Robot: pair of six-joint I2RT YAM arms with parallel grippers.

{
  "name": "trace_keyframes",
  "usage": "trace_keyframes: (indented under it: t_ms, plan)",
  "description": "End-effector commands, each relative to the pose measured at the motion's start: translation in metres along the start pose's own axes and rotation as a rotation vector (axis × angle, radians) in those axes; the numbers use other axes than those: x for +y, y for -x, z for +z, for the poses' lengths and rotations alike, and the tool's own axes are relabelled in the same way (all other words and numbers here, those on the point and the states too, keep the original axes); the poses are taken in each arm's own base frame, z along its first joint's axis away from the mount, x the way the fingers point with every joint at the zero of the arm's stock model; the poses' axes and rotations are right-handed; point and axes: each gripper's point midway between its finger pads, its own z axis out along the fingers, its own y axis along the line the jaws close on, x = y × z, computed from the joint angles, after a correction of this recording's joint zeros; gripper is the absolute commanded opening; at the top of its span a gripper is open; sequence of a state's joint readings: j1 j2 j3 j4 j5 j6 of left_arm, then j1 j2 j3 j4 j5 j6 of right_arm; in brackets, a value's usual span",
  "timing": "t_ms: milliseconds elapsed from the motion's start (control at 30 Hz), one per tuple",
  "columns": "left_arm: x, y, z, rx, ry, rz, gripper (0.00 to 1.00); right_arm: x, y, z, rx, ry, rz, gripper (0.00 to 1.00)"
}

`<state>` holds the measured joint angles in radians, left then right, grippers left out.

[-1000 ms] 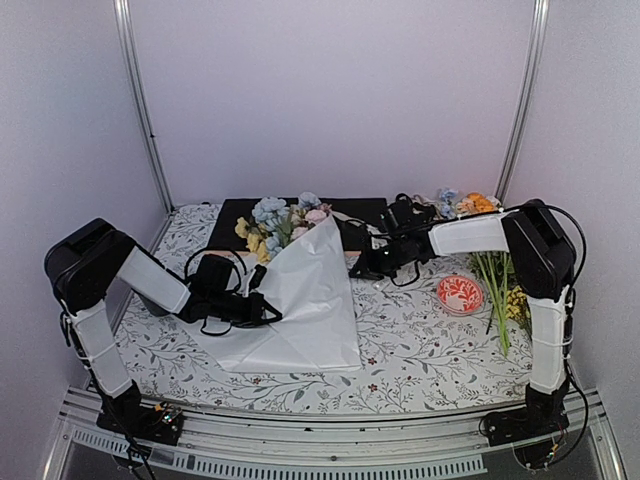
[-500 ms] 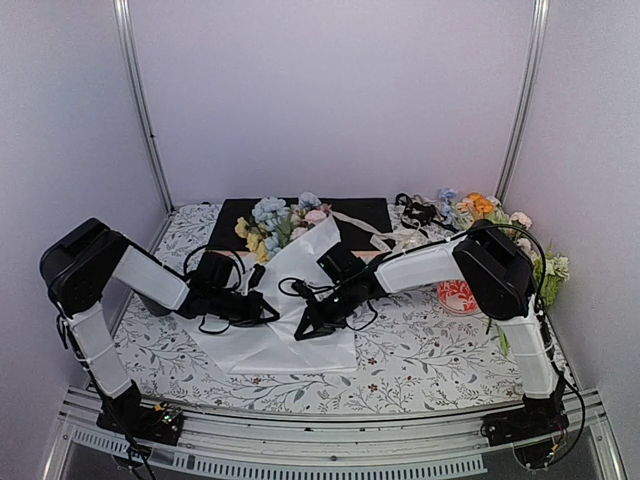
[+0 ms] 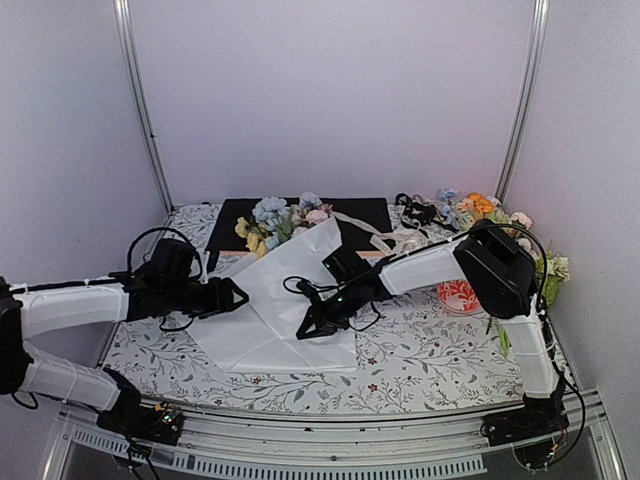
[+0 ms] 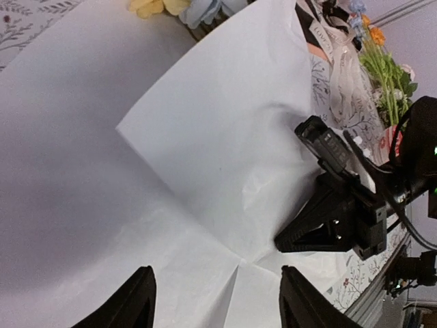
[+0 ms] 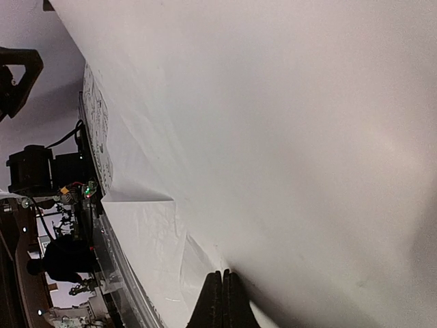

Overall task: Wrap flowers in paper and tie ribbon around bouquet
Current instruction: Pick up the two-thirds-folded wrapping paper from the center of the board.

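Showing a table (image 3: 420, 360) w/ floral-print cloth, enclosed by plain pale walls (image 3: 330, 100) and two metal posts (image 3: 140, 110) at the far corners. Black sheet (image 3: 230, 215) lies at far edge. Disc (image 3: 456, 298) sits at R, partly behind the arm. Loose sprigs (image 3: 470, 207) lie in far R corner, and ribbon (image 3: 390, 240) trails nr. the sheet's R end. Paper (image 3: 280, 310), only its R side folded over at centre, covers the flowers' stems, blooms out at its far end. L gripper (image 3: 238, 295) hovers at paper's L edge, jaws wide, holding nothing. R gripper (image 3: 308, 328): jaws closed tight, tips down on paper's near R part.
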<state>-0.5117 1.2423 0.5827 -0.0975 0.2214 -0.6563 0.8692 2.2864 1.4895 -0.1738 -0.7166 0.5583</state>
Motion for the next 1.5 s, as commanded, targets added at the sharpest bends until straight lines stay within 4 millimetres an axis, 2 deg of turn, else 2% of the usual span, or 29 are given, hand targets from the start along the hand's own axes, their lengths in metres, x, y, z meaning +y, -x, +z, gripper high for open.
trace_keyframes:
  t_ms: [0,67,167,367,433,467,567,633,700,800,1067,1167,1300,1367,1467]
  plan:
    - [0.071,-0.049,-0.035,0.047,0.280,-0.201,0.67,-0.051,-0.027,0.008,0.048,-0.158,0.085,0.00]
    - [0.087,-0.059,-0.046,0.035,0.312,-0.267,0.71,-0.050,-0.025,0.008,0.044,-0.156,0.072,0.00]
    - [0.106,-0.066,-0.053,0.008,0.322,-0.365,0.73,-0.047,-0.024,0.009,0.043,-0.142,0.057,0.00]
    - [0.139,-0.059,-0.061,-0.074,0.379,-0.508,0.74,-0.042,-0.024,0.008,0.039,-0.123,0.033,0.00]
    - [0.146,-0.058,-0.058,-0.106,0.364,-0.537,0.75,-0.039,-0.023,0.007,0.033,-0.118,0.022,0.00]
    - [0.143,-0.053,-0.052,-0.128,0.304,-0.543,0.75,-0.039,-0.022,0.006,0.030,-0.117,0.019,0.00]
    - [0.139,-0.059,-0.038,-0.136,0.188,-0.605,0.73,-0.038,-0.021,0.006,0.026,-0.116,0.015,0.00]
    - [0.135,-0.062,-0.031,-0.121,0.140,-0.606,0.72,-0.037,-0.020,0.006,0.025,-0.114,0.013,0.00]
    - [0.130,-0.058,-0.027,-0.122,0.105,-0.577,0.70,-0.038,-0.022,0.007,0.030,-0.112,0.014,0.00]
    - [0.121,-0.047,-0.027,-0.143,0.058,-0.538,0.60,-0.040,-0.024,0.008,0.036,-0.111,0.022,0.00]
    - [0.106,-0.029,-0.039,-0.204,0.032,-0.469,0.00,-0.037,-0.022,0.006,0.027,-0.110,0.020,0.00]
    - [0.088,-0.017,-0.046,-0.220,0.024,-0.407,0.00,-0.039,-0.023,0.007,0.033,-0.111,0.028,0.00]
    - [0.045,0.016,-0.060,-0.279,-0.028,-0.272,0.00,-0.045,-0.028,0.010,0.044,-0.117,0.048,0.00]
    - [0.021,0.028,-0.061,-0.272,-0.066,-0.217,0.00,-0.046,-0.030,0.012,0.051,-0.110,0.055,0.00]
    - [-0.013,0.037,-0.051,-0.216,-0.113,-0.143,0.00,-0.042,-0.032,0.016,0.060,-0.071,0.061,0.00]
